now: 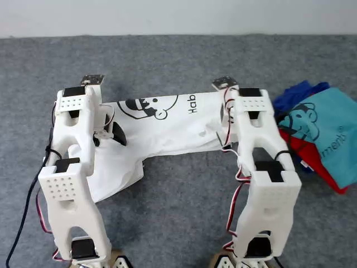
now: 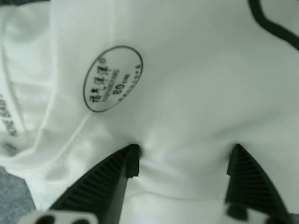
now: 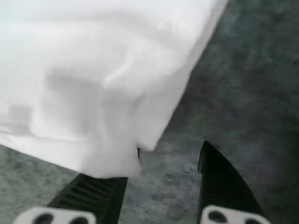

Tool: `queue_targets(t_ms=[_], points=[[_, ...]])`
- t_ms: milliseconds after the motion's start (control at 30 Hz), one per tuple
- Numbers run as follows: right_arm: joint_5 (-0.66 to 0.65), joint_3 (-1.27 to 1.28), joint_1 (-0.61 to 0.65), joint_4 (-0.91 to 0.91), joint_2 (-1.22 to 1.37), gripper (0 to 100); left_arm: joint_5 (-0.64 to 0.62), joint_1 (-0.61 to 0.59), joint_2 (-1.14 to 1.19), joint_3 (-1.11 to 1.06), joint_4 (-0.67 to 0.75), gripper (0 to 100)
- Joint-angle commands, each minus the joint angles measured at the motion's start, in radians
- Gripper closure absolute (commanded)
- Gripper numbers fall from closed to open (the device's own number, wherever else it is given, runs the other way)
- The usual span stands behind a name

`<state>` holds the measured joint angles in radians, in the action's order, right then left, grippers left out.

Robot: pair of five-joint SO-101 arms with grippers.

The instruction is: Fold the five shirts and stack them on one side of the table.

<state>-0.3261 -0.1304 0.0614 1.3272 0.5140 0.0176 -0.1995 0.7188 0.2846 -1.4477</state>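
A white shirt [image 1: 167,131] with black print lies crumpled on the grey table [image 1: 189,206], stretched between my two arms. My left gripper [image 1: 110,134] is down on its left part. In the left wrist view it [image 2: 184,161] is open, its black fingers [image 2: 124,168] pressed into the white shirt [image 2: 196,88] below a round printed label [image 2: 113,78]. My right gripper [image 1: 224,124] is at the shirt's right edge. In the right wrist view it [image 3: 170,156] is open over grey cloth, and the white shirt [image 3: 93,74] hem drapes over one finger.
A pile of other shirts sits at the right side of the table: a teal one [image 1: 329,131] on top, a blue one [image 1: 295,95] behind and a red one [image 1: 307,153] underneath. Both arm bases stand at the near edge.
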Motion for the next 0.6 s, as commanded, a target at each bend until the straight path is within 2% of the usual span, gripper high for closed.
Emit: queue_targets(t_ms=[0, 267, 567], points=[[-0.020, -0.032, -0.036, -0.010, -0.073, 79.0, 0.011, 0.009, 0.003, 0.001, 0.014, 69], [-0.014, -0.032, -0.047, 0.019, -0.213, 79.0, 0.011, 0.009, 0.003, 0.001, 0.014, 69], [0.052, -0.026, 0.128, 0.019, -0.295, 79.0, 0.011, 0.009, 0.003, 0.001, 0.014, 69]])
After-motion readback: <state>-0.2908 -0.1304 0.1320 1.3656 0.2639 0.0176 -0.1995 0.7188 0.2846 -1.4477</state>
